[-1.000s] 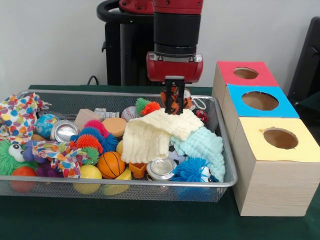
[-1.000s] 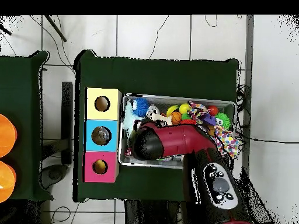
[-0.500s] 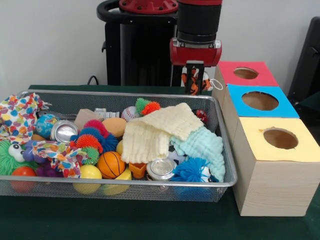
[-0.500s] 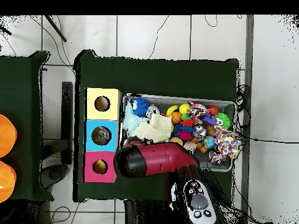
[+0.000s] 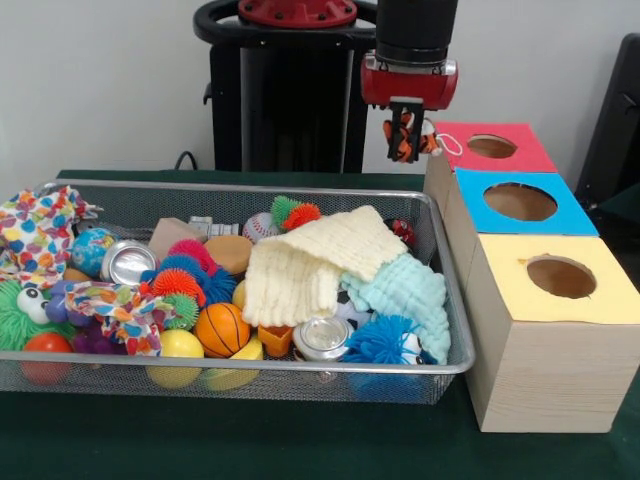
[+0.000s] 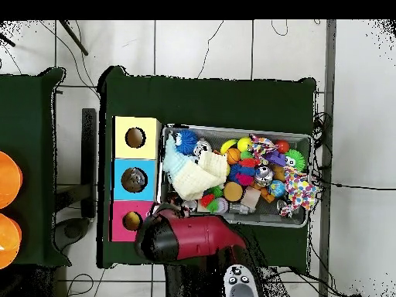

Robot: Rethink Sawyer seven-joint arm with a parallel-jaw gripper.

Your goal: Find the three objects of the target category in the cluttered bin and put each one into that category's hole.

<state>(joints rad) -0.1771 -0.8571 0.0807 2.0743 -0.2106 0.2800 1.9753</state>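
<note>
Beside the red hole point(image 5: 491, 146), hand point(image 5: 404, 135) grips orange toy point(image 5: 403, 139), long axis vertical.

two orange discs point(image 6: 8, 209) beside green table point(image 6: 209, 97)

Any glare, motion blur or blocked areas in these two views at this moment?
Front view: even lighting, a bright glint on the can top, and the small orange toy in the hand looks slightly soft. Overhead view: the arm covers part of the red box.
</note>
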